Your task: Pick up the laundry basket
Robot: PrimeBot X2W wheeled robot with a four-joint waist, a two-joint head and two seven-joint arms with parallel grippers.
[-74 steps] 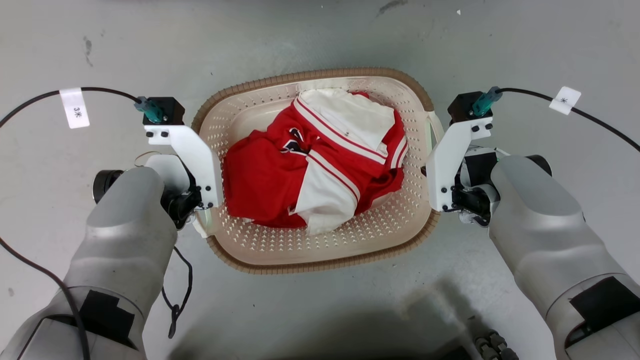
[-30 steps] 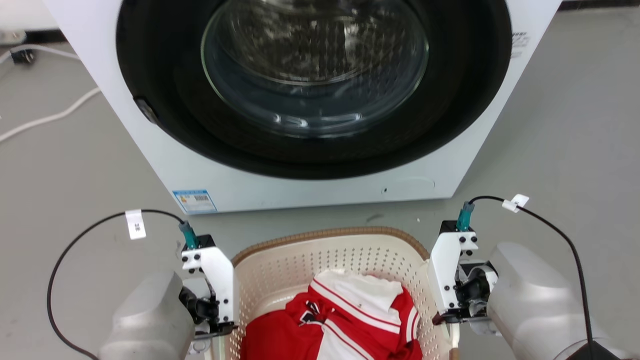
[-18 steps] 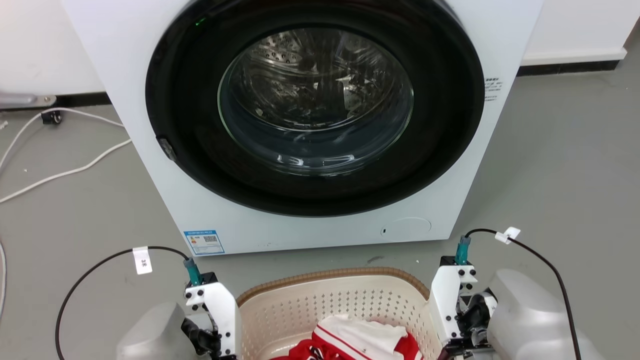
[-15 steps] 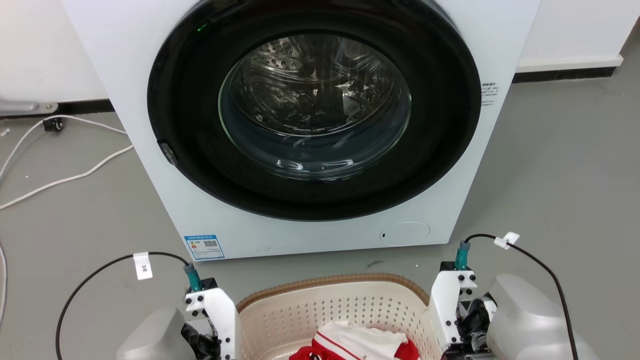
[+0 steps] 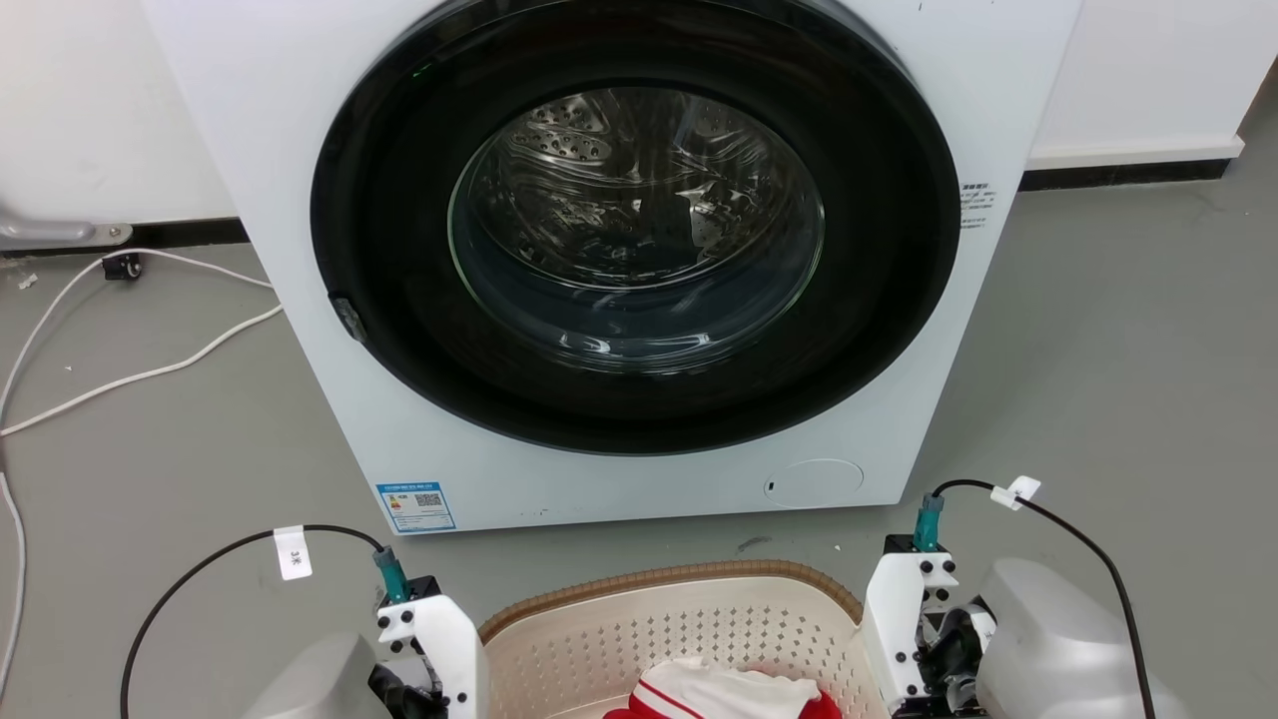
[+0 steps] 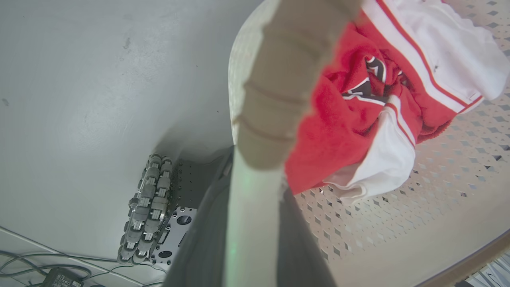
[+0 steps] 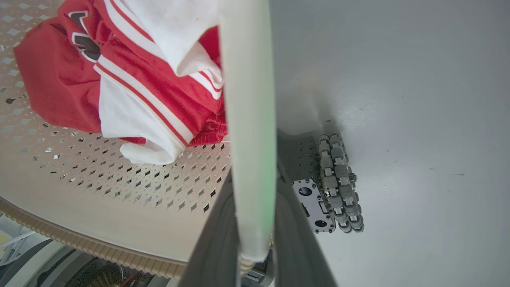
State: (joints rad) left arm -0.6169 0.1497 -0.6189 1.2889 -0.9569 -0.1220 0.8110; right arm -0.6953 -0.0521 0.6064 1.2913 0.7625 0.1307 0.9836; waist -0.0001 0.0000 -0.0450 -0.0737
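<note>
The laundry basket (image 5: 667, 617), cream perforated plastic with a brown woven-look rim, sits at the bottom centre of the head view between my two wrists. It holds a red and white garment (image 6: 358, 115). In the left wrist view my left gripper (image 6: 255, 175) is shut on the basket's white side handle (image 6: 249, 223), under the brown rim. My right gripper (image 7: 253, 187) is likewise shut on the opposite white handle (image 7: 249, 119). Both wrist views show the basket held above the grey floor, with its inside seen from above.
A white washing machine (image 5: 300, 180) with a closed round glass door (image 5: 637, 225) stands straight ahead, close behind the basket. White cables (image 5: 130, 374) lie on the floor at the left. My wheeled base (image 6: 149, 207) (image 7: 338, 183) shows below the basket.
The head camera has swung up from looking down on the basket to facing the washing machine, so the basket now sits at the picture's bottom. Both grippers have stayed at its handles.
</note>
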